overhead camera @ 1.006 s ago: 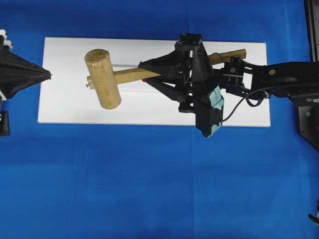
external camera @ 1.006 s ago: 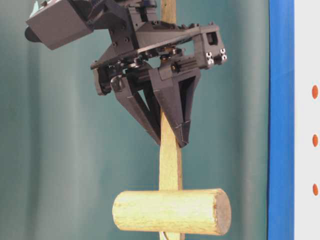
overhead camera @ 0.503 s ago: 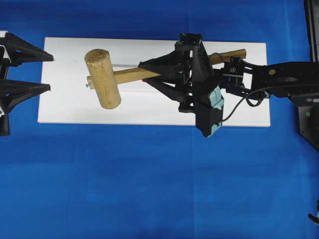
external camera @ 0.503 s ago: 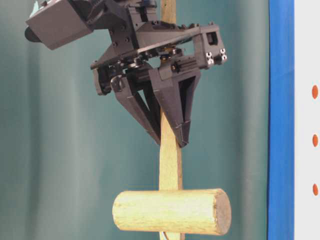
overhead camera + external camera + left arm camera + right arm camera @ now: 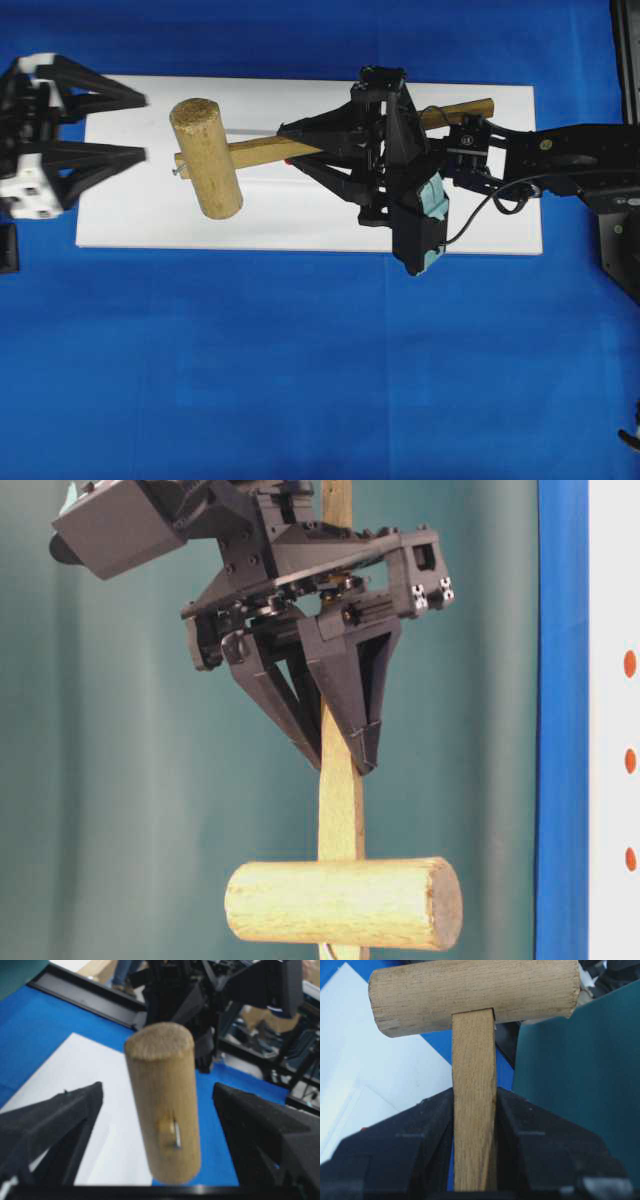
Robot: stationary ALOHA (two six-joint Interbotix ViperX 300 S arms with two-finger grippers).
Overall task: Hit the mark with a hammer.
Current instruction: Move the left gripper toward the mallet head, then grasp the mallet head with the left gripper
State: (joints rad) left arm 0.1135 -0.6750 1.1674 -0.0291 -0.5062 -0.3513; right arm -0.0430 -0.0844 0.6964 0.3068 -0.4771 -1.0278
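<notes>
While the blue table cover (image 5: 300, 380) fills most of the overhead view, a long white block (image 5: 300, 215) lies flat across its upper part. Over that block the right gripper (image 5: 300, 148) reaches in from the right, its jaws clamped on the slim handle of the hammer (image 5: 205, 157); the right wrist view shows both fingers (image 5: 432, 1130) pressed against the handle's sides. From table level the hammer is held roughly level with its thick cylindrical head at the left end. At the block's left end the left gripper (image 5: 135, 127) has its jaws spread wide and holds nothing, facing the mallet head, near it but apart. A small metal pin (image 5: 176, 1135) sticks from the head's side
</notes>
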